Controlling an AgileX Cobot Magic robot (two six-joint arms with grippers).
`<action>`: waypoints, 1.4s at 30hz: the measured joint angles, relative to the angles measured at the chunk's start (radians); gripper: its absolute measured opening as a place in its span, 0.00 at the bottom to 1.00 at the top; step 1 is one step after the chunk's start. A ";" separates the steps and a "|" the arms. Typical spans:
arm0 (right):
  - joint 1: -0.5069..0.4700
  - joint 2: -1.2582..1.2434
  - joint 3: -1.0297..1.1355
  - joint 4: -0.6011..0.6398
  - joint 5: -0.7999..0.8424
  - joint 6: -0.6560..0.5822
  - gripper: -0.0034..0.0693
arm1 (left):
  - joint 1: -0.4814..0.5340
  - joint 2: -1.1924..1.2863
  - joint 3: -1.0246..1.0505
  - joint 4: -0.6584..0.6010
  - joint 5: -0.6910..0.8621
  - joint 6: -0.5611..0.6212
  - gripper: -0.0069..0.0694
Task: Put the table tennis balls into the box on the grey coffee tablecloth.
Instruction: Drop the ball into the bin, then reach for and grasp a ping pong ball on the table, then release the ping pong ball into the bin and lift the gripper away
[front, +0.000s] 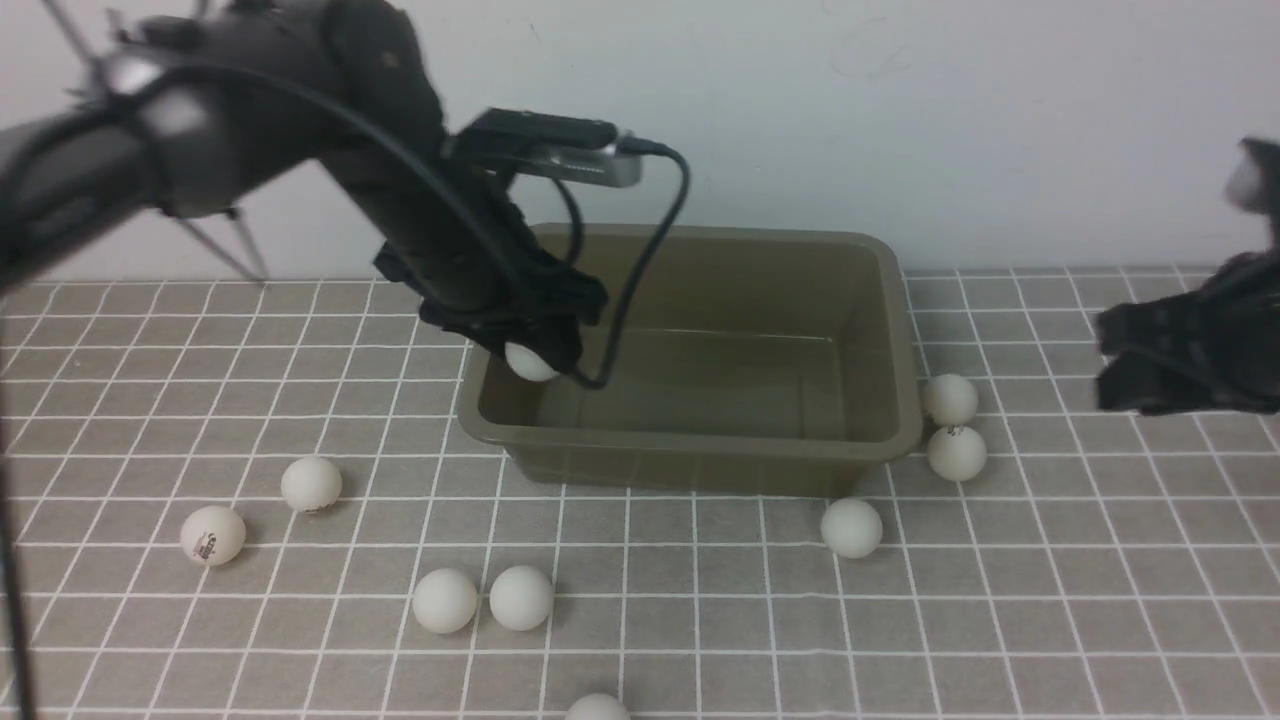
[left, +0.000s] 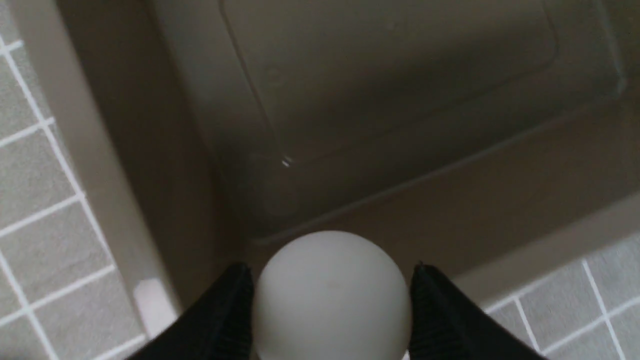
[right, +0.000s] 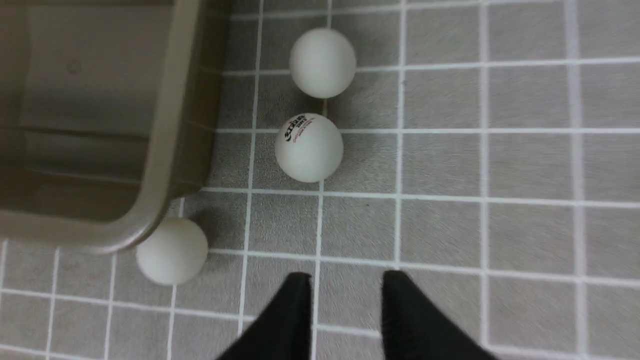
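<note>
Cloth (front: 700, 620) carries the box (front: 700, 455), which is empty. Left gripper (front: 530, 358) is clamped on one ball (left: 330, 295) over the box's near-left corner. Step in hand is the drop, so jaws need to spread. Right gripper (right: 345, 282) is part open and empty, above the cloth near the logo ball (right: 309, 147). Other balls (front: 311, 484) lie loose on the cloth.

Plain off-white matte wall (front: 900, 120): fills the whole background. Faint scuff marks show on its upper right area.

Thin dark cables: run along the left arm at far left.
</note>
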 joint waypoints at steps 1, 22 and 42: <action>0.004 0.041 -0.022 0.012 0.002 -0.009 0.45 | -0.005 0.030 -0.033 0.000 0.009 -0.008 0.58; 0.110 0.441 -0.197 -0.001 -0.111 -0.044 0.53 | 0.318 -0.301 0.079 0.143 0.195 -0.107 0.08; 0.294 0.327 -0.522 0.192 0.022 -0.147 0.64 | 0.439 -0.296 0.611 0.146 -0.224 -0.105 0.61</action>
